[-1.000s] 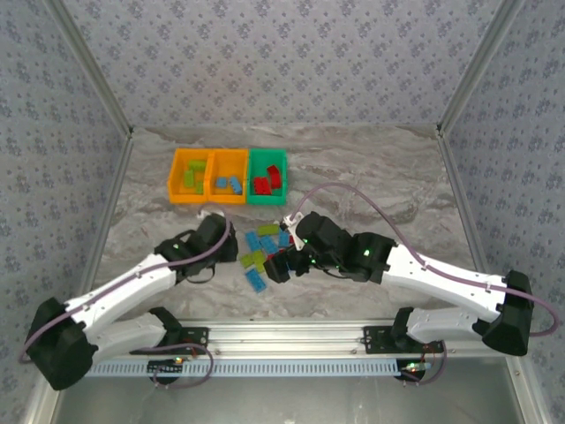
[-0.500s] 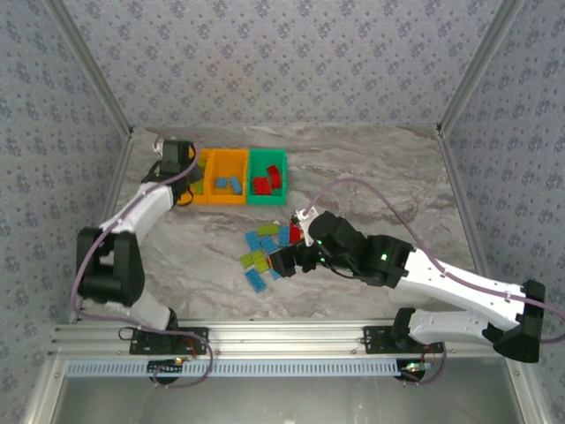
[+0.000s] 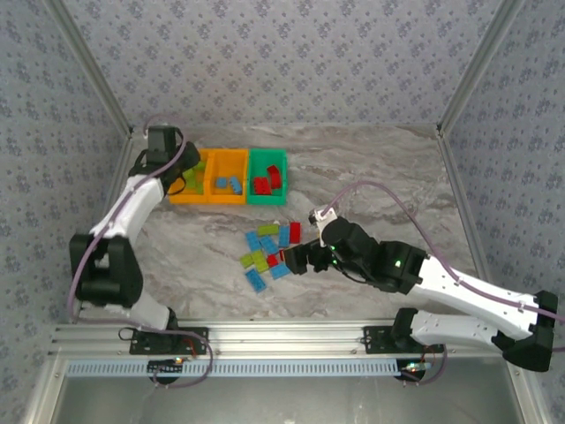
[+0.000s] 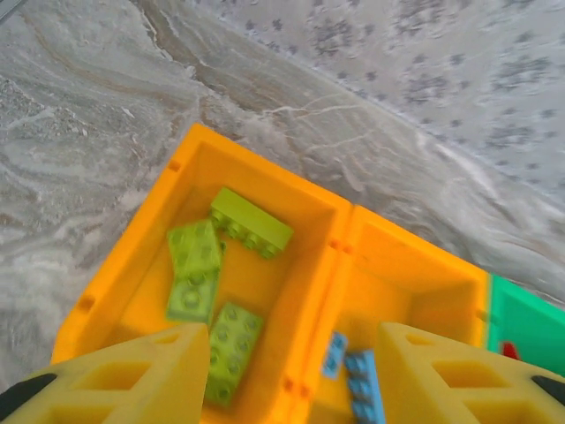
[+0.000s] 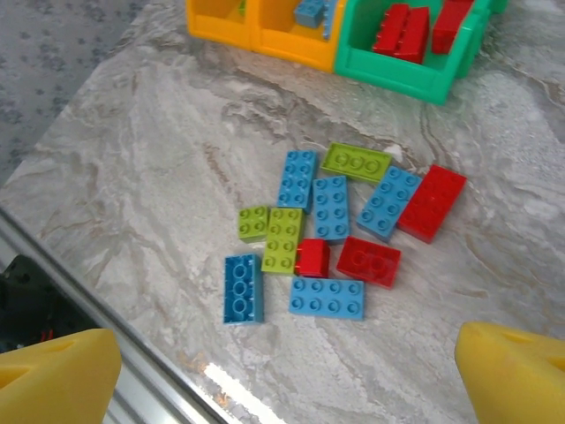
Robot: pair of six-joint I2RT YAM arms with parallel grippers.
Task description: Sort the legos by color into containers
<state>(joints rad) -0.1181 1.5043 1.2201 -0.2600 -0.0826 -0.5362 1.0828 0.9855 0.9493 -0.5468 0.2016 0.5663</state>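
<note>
Left gripper (image 4: 287,371) is hanging with its jaws parted and nothing between them. It is hovering over the end bin (image 4: 265,168), the orange one farthest from the green bin (image 5: 388,75). Four lime bricks (image 4: 252,221) are lying in that end bin, and one is leaning near the far wall. No other colour is showing among them.

The middle bin (image 4: 415,283), also orange, is sitting against the green bin's side. It is holding blue bricks (image 4: 362,389); at least two are showing in the left wrist view. The green bin itself is holding red bricks (image 5: 397,31), at least two and possibly three.

Right gripper (image 5: 287,362) is hovering with its jaws spread wide and empty. It is looking down on the loose pile (image 5: 331,208), which is sitting on the table (image 5: 177,132) on the arm-base side of the green bin, well apart from it.

Pile count from the right wrist view: five blue, three lime and three red, so eleven are waiting.

Judgement: the sort is running at roughly the halfway mark. Each colour is already going to its own bin, and nothing looks misfiled. The left arm appears to be finishing a lime drop. The right arm appears to be lining up a pick, but I cannot tell which brick it is targeting.
</note>
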